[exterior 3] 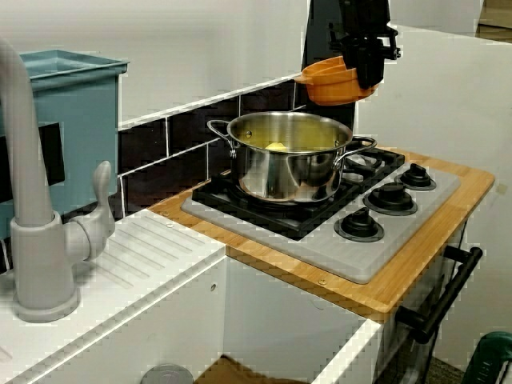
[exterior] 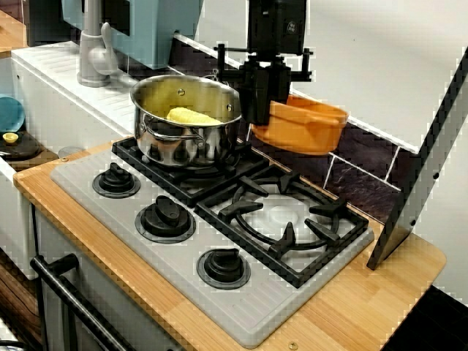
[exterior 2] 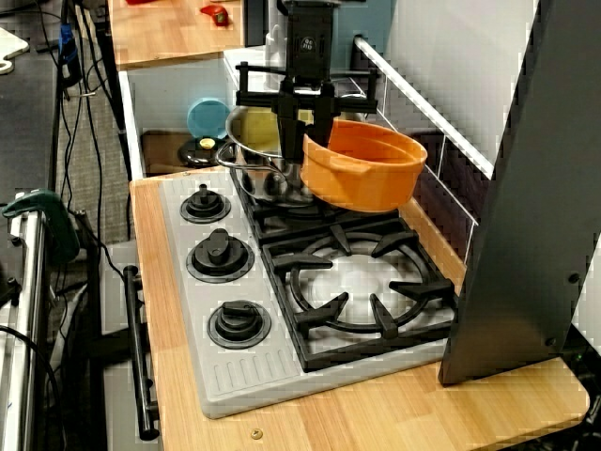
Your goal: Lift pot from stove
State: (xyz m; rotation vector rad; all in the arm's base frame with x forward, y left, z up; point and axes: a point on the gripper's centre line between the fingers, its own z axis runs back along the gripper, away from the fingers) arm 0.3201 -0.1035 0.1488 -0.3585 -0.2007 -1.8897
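The orange pot (exterior: 301, 126) (exterior 2: 364, 164) (exterior 3: 330, 82) hangs in the air above the back of the grey stove (exterior: 219, 219) (exterior 2: 282, 272) (exterior 3: 336, 232), clear of the burner grates. My black gripper (exterior: 257, 102) (exterior 2: 293, 141) (exterior 3: 368, 64) is shut on the pot's rim and comes down from above. The pot hangs slightly tilted. The right front burner (exterior: 281, 219) (exterior 2: 362, 282) below it is bare.
A shiny steel pot (exterior: 186, 121) (exterior 2: 255, 155) (exterior 3: 292, 156) with a yellow item inside stands on the left back burner, close beside the gripper. Three black knobs (exterior: 165, 218) line the stove's front. A grey faucet (exterior: 91, 44) and sink lie to the left; a grey panel (exterior 2: 516, 188) leans at right.
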